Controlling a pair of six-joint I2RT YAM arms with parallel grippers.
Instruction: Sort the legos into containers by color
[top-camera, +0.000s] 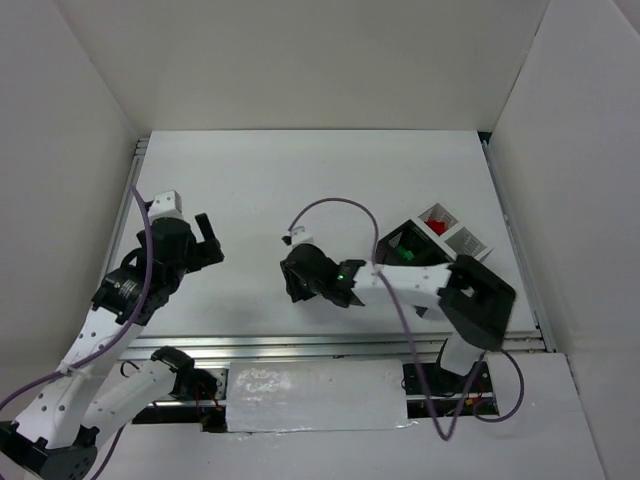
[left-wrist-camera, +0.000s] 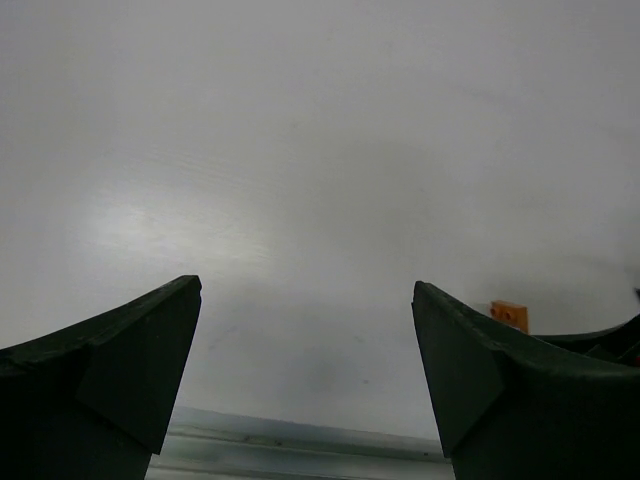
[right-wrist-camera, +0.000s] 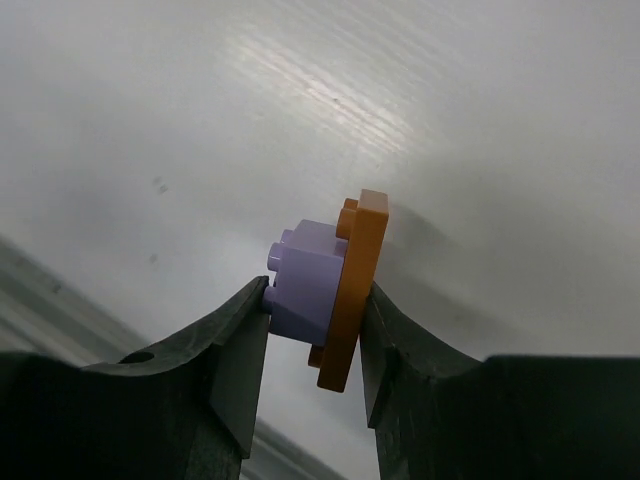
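My right gripper (right-wrist-camera: 315, 305) is shut on two joined legos: a pale lavender brick (right-wrist-camera: 303, 280) pressed onto a thin brown-orange plate (right-wrist-camera: 353, 285). It holds them just above the white table, near the middle in the top view (top-camera: 293, 275). The orange plate also shows small at the right of the left wrist view (left-wrist-camera: 509, 315). My left gripper (left-wrist-camera: 305, 370) is open and empty over the left of the table (top-camera: 207, 240). The containers (top-camera: 462, 243) stand at the right; one cell holds red legos (top-camera: 436, 226), another green ones (top-camera: 405, 252).
White walls enclose the table on three sides. An aluminium rail (top-camera: 300, 345) runs along the near edge. The right arm's purple cable (top-camera: 335, 203) loops above the table's middle.
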